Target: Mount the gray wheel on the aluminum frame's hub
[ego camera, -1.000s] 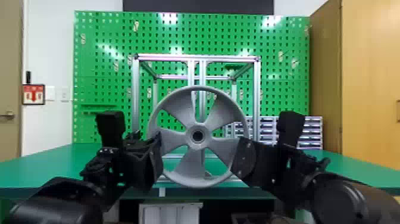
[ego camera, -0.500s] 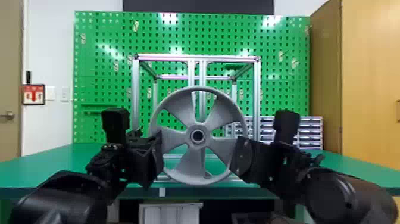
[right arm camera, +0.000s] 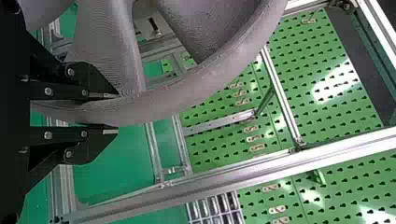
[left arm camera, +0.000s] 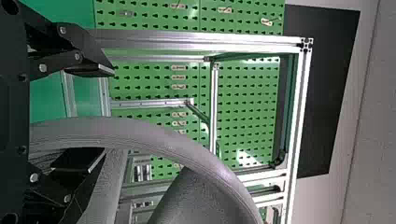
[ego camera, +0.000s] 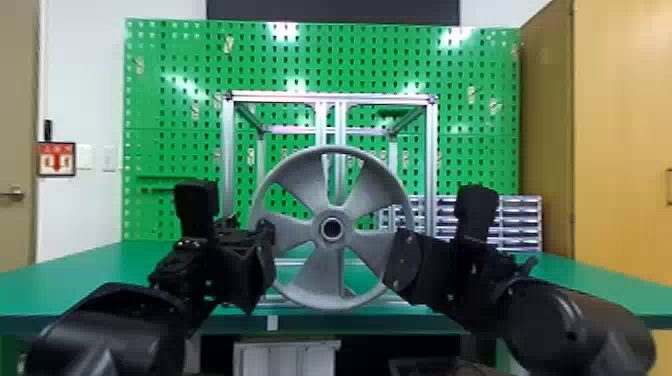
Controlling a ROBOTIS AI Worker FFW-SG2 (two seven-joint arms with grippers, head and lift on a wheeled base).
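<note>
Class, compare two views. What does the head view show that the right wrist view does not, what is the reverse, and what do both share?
Head view: the red-and-white sign, the door handle and the wooden cabinet.

Right wrist view: how the right gripper pinches the rim from both sides.

Both: the gray wheel, aluminum frame, green pegboard and green table.

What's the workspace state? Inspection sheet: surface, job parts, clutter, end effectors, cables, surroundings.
Surface: green table, aluminum frame standing on it.
Job parts: gray wheel upright before the frame; seating on the hub cannot be told.
Clutter: small-drawer rack, right of the wheel, farther back.
End effectors: left end effector open, rim between its fingers; right end effector closed on the rim.
Cables: nothing seen.
Surroundings: green pegboard behind, wooden cabinet right.
</note>
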